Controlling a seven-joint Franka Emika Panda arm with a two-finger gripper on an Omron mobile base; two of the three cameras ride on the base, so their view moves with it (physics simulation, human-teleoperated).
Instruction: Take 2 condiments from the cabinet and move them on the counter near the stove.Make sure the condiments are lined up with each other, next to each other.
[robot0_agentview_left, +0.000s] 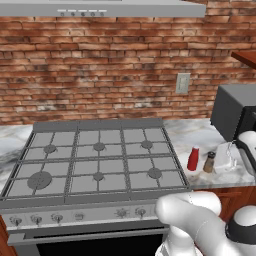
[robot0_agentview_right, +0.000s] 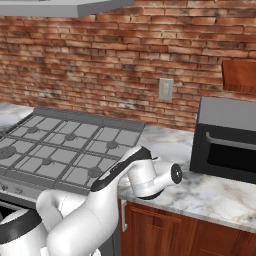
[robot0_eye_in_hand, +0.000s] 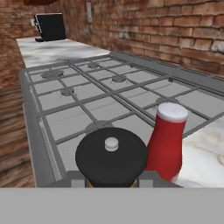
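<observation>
My red squeeze bottle and brown shaker stand upright side by side on the marble surface, just right of the stove. From my hand camera the shaker's dark top sits right at my gripper, with the bottle just beside it with a small gap between them. I cannot tell whether my gripper is closed on the shaker or open. A black microwave sits farther along the surface.

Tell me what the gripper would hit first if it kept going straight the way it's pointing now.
Most likely the brown shaker: in the hand view its dark top sits dead ahead, right at the fingertips. The red squeeze bottle stands just beside it, with the stove behind. How much gap remains is unclear.
</observation>
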